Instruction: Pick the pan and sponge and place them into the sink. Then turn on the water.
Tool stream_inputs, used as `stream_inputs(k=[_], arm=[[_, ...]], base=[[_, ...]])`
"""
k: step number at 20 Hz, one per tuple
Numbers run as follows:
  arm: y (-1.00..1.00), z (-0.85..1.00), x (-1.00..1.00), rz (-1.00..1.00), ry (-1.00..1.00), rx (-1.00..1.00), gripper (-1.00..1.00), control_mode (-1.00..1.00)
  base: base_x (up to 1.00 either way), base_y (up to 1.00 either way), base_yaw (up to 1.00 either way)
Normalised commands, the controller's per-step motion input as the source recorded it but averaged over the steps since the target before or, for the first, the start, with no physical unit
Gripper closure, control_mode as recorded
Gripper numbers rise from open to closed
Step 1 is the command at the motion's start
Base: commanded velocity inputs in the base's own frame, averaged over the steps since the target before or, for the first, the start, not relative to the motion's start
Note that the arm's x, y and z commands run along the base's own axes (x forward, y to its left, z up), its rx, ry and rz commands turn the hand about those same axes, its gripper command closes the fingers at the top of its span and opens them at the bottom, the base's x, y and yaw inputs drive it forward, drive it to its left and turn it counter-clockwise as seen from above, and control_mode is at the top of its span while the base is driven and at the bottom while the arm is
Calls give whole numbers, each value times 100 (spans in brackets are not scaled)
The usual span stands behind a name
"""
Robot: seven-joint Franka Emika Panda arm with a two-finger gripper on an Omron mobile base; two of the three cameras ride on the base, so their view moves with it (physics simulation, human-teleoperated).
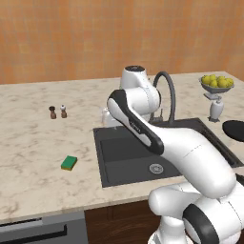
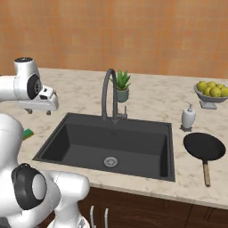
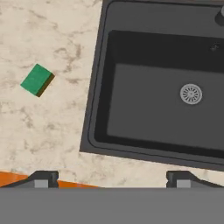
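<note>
The green sponge (image 1: 69, 163) (image 3: 37, 80) lies on the counter left of the sink (image 1: 106, 178) (image 2: 51, 144) (image 3: 94, 87); the right base view shows just its edge (image 2: 28, 133) behind my arm. The black pan (image 2: 205, 146) with its wooden handle rests on the counter right of the sink, and its edge (image 1: 234, 129) shows in the left base view. My gripper (image 2: 39, 112) (image 3: 112, 179) hangs open and empty, high over the sink's left rim, with the sponge off to one side. The basin holds nothing but its drain (image 3: 191, 93). The water is out of view.
The arched faucet (image 2: 107, 91) stands behind the basin with a potted plant (image 2: 121, 87) beyond it. A soap dispenser (image 2: 188, 117) and a fruit bowl (image 2: 211, 91) stand near the pan. Two shakers (image 1: 57, 112) sit at the back left of the counter.
</note>
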Motion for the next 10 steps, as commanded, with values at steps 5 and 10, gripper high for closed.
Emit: stream_inputs(k=[5,10], arm=[[100,-62,45,-14,11,-1,-100,-100],[54,-51,27,-14,4,-1,-100,-100]], base=[[0,0,0],[0,0,0]])
